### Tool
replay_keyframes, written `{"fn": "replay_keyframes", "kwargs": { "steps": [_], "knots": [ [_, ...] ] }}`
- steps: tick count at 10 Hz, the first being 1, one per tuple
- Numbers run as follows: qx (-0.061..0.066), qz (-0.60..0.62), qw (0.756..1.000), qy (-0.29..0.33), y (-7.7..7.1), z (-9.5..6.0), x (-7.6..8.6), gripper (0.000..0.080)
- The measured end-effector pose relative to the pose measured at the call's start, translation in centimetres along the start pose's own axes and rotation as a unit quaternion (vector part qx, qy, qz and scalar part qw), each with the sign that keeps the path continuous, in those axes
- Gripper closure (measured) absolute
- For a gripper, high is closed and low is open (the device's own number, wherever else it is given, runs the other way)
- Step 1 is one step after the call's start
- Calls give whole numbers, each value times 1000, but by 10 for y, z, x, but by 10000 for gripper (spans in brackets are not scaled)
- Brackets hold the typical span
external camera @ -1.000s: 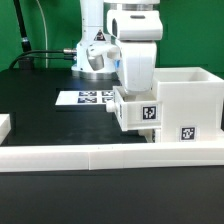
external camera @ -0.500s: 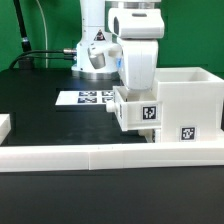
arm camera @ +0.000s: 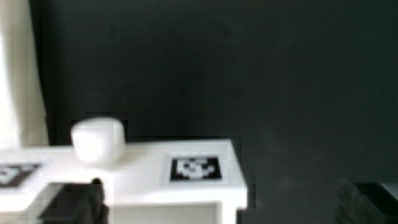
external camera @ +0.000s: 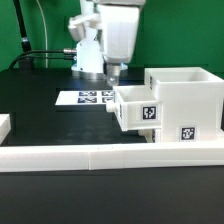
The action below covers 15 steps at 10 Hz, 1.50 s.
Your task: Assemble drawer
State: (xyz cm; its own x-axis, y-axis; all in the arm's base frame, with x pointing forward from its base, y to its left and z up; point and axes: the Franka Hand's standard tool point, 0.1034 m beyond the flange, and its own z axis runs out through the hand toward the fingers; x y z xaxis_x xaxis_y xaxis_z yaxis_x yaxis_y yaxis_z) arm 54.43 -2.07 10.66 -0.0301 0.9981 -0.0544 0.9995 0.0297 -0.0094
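— Where is your gripper (external camera: 117, 72) right now?

— It hangs above the tray (external camera: 135, 106), clear of it. In the exterior view my fingertips sit just over the tray's rear edge, with a gap between them and the plastic. My fingers are released and hold nothing; in the wrist view the two dark pads stand wide apart at the corners of the picture, with nothing between them.

— And the drawer itself?

— The housing (external camera: 185, 100) stands on the black table (external camera: 40, 110), toward the exterior view's right, close behind the low white border wall (external camera: 100, 153). The tray sticks out of the housing's side toward the exterior view's left, partly pushed in, its tagged face toward the camera. The wrist view shows its knob (arm camera: 96, 139) upright beside a tag.

— So which way does the work lie from you?

— Straight below me. The tray's sliding axis runs across the exterior view, left to right, into the housing. I judge the next push must go along that line, toward the right, or the tray could jam.

— Anything inside the containers?

— The housing's open top shows nothing in it that I can make out. The tray's hollow shows nothing that I can make out either. The marker board (external camera: 85, 98) lies flat behind the tray.
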Motion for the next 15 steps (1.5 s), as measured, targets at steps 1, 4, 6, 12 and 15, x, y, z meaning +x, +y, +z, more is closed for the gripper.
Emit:
{"fn": "replay_keyframes", "kwargs": {
  "steps": [1, 4, 6, 12, 15],
  "knots": [
    [-2, 5, 1000, 1, -6, 1, -12, 151],
    [1, 9, 1000, 1, -7, 4, -12, 151],
    [17, -23, 1000, 6, 0, 26, -13, 151],
    [20, -35, 999, 9, 1, 30, -23, 151],
    [26, -51, 997, 50, 1, 32, -46, 151]
  ]
}}
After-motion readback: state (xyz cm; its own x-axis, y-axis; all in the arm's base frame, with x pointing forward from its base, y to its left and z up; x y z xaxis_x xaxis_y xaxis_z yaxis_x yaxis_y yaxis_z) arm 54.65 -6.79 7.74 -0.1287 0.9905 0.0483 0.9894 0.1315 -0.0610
